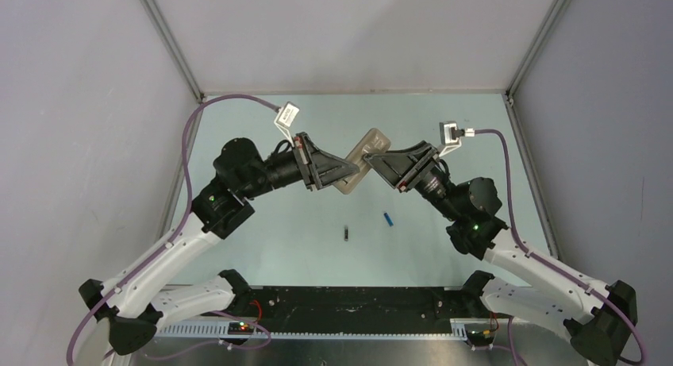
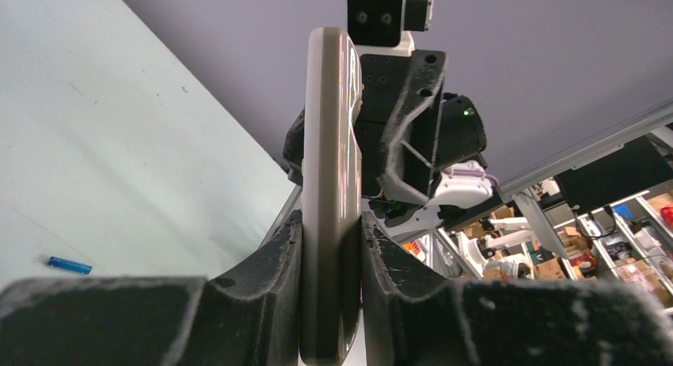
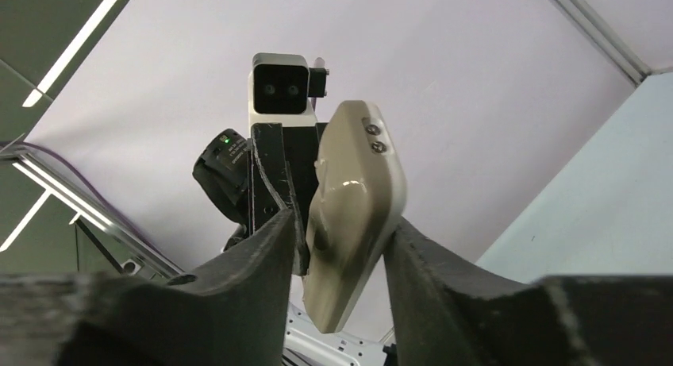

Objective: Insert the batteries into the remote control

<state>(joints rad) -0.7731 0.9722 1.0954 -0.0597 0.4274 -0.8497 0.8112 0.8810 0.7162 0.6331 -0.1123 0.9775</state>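
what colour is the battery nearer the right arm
The battery is bright blue; top view shows it best.

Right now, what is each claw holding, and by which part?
Left claw clamps the remote control across its flat faces at one end; right claw is still closing around its other end.

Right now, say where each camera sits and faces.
Top external: above and behind the bases, looking down on the table; both arms show.
Left wrist: looks along the left jaws, clamped on the remote control, toward the right arm.
Right wrist: looks along the right jaws, flanking the remote control, toward the left arm.
Shared: top external and left wrist both show the blue battery.
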